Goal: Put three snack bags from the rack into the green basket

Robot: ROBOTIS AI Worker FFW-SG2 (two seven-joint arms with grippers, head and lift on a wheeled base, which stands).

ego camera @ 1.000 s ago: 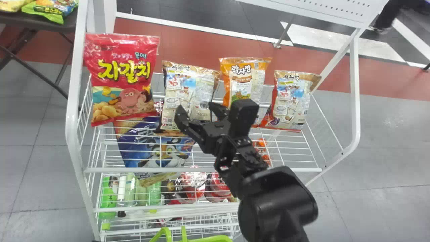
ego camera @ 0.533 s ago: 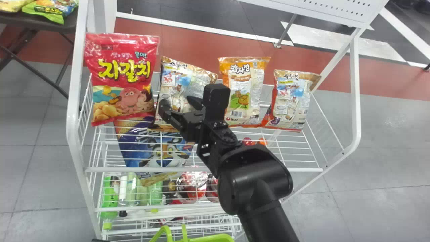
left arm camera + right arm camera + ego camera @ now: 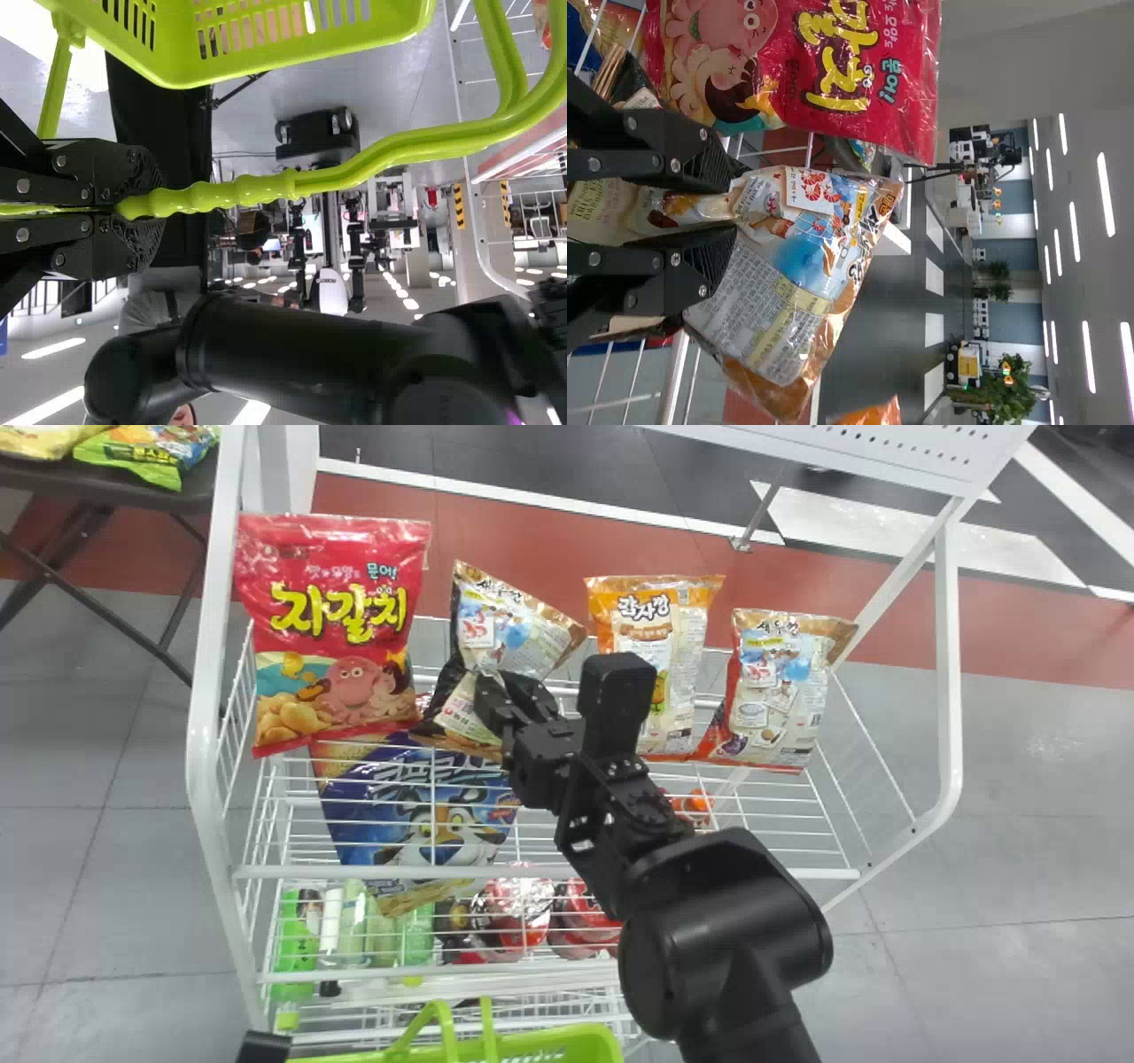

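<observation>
Pinching a snack bag [image 3: 518, 633], seemingly mid-height

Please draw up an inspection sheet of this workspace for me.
Surface: white wire rack, tiered.
Job's things: red bag, orange bag and rightmost bag upright on the rack; green basket at its near side.
Clutter: blue bag and green bottle lower down.
Grippers: right gripper pinching the second bag from the left; left gripper clamping the basket handle.
Cables: nothing seen at the rack.
Surroundings: tiled floor, dark table.
</observation>
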